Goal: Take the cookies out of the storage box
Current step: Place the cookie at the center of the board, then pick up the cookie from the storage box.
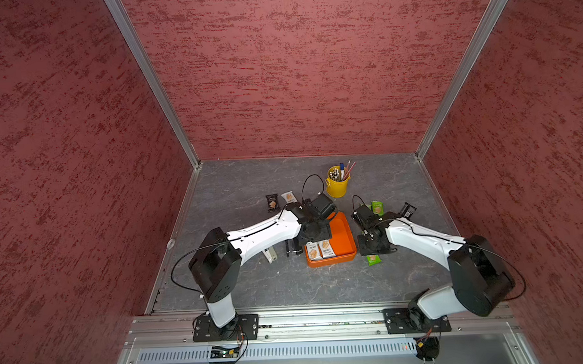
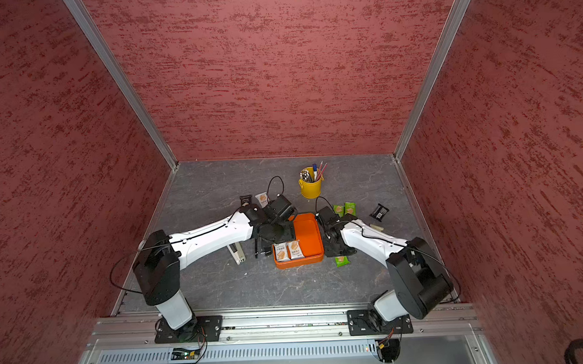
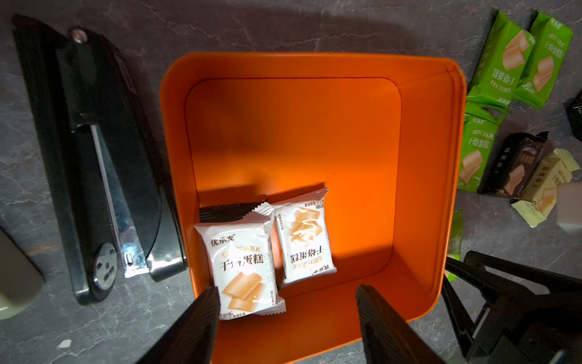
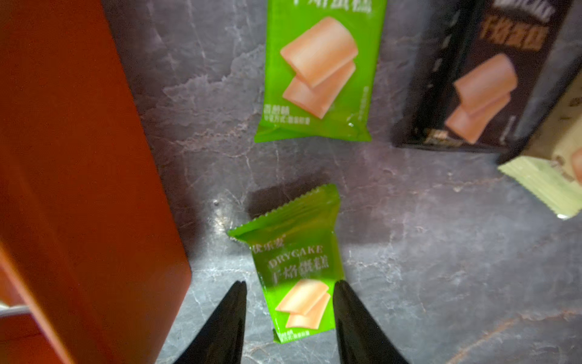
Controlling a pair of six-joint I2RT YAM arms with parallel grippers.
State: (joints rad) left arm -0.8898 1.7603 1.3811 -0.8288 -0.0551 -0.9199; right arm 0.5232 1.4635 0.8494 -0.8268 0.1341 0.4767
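The storage box, smooth orange plastic, square with rounded corners, sits on the grey marbled surface between the arms. It holds three glossy crimp-edged cookies: two white, one black partly under them. The left claw hangs released and empty over the box's left half; the right claw, pointed down just right of the box, stands released astride one green packet, not clamping it.

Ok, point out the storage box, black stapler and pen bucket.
storage box (image 3: 299,135), left wrist view, bare floor.
black stapler (image 3: 135,151), left wrist view, top arm.
pen bucket (image 1: 337,188), a top view, yellow wall.
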